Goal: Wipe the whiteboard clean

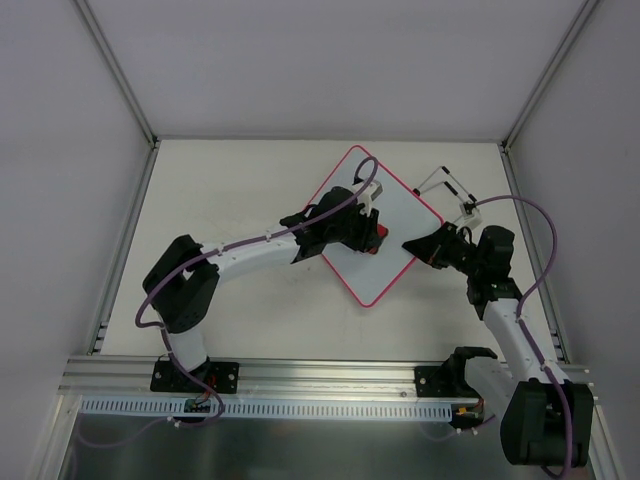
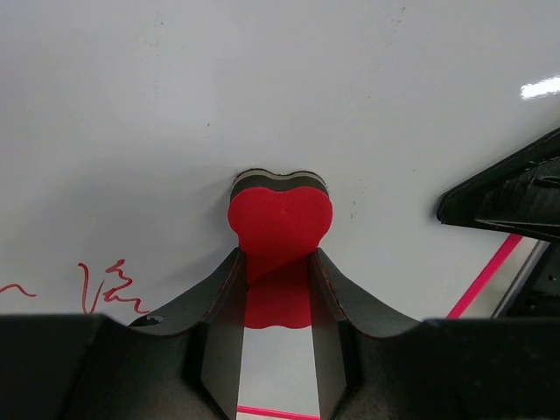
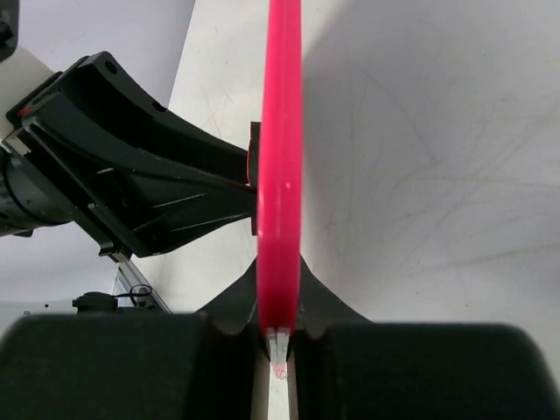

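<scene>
The whiteboard (image 1: 400, 215) is held up over mid-table, turned diamond-wise, its right edge pinched tight in the right gripper (image 3: 280, 337). The left gripper (image 2: 276, 262), closed on the red eraser (image 2: 280, 223), presses it to the board. A hard stroke could slip the board, and the red writing (image 2: 109, 289) sits off to one side and could be missed.

Flat square whiteboard (image 1: 405, 218): glossy white face, thin pink-red frame, rounded corners. Held turned diamond-wise over centre-right of desk (image 1: 230, 190), 1 corner pointing to far wall. Face mostly clean; red handwriting (image 2: 109, 289) near 1 edge. Right-side frame edge pinched between fingers of right end effector (image 3: 280, 331). Raised off desk, not flat on it.
</scene>
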{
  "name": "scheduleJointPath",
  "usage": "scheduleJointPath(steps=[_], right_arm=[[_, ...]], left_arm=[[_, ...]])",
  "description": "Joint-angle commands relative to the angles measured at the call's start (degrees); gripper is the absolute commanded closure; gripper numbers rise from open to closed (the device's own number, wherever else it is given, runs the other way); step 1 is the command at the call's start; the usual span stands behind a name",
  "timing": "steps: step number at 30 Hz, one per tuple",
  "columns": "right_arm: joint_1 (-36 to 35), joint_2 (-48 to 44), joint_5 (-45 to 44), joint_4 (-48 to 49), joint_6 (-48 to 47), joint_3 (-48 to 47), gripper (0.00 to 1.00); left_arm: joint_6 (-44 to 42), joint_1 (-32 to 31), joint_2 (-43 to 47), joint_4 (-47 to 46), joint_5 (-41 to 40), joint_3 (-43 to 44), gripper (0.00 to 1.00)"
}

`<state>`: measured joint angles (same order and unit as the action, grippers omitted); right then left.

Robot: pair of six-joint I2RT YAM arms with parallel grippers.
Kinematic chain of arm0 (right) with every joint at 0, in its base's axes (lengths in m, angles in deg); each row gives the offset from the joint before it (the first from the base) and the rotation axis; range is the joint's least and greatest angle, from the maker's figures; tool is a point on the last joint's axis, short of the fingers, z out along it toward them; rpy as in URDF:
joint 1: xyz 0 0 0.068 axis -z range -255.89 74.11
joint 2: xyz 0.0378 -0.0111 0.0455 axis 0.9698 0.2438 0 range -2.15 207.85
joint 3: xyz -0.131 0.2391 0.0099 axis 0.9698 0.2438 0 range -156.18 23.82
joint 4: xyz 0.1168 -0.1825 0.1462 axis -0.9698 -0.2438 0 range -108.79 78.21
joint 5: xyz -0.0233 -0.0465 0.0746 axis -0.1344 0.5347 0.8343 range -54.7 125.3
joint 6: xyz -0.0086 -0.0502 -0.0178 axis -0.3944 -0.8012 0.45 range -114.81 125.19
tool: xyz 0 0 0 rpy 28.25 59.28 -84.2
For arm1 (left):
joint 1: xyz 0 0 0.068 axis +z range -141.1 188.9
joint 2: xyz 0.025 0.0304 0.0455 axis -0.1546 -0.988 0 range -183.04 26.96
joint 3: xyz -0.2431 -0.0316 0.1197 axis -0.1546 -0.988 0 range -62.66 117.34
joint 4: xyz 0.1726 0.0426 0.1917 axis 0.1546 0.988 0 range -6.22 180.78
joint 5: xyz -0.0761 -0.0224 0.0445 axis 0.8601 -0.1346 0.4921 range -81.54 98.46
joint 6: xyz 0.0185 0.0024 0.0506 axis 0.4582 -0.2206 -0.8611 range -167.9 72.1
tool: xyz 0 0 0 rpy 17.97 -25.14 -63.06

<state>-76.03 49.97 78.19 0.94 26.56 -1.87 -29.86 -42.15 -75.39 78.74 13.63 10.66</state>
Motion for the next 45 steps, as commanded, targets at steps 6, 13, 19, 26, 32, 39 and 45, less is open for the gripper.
scheduleJointPath(steps=[6, 13, 19, 26, 32, 39, 45], right_arm=[[-2.6, -1.1, 15.7, 9.0, 2.2, -3.5, 1.00], [-2.6, -1.3, 17.3, 8.9, 2.5, -4.0, 1.00], [-2.6, -1.5, 17.8, 8.9, 2.9, -4.2, 1.00], [-2.6, -1.0, 17.6, 9.1, 3.0, -4.3, 1.00], [-2.6, -0.2, 17.5, 9.2, 2.5, -4.9, 1.00], [-2.8, 0.5, 17.2, 10.7, 3.2, -4.7, 1.00], [-2.7, 1.1, 17.0, 11.3, 3.2, -4.7, 1.00]], left_arm=[[4.3, 11.2, -3.3, 4.3, -0.7, -4.3, 1.00], [4.9, 20.2, -6.6, 3.5, -0.1, -3.6, 1.00], [6.0, 24.5, -9.4, 3.2, 1.8, -1.4, 1.00], [6.2, 21.4, -8.4, 1.5, 4.9, -2.7, 1.00], [8.1, 12.9, -5.7, -0.4, 5.2, -5.2, 1.00], [10.2, 1.3, -5.2, -0.7, 6.0, -5.4, 1.00], [12.6, -2.7, -3.3, -0.7, 6.4, -6.6, 1.00]])
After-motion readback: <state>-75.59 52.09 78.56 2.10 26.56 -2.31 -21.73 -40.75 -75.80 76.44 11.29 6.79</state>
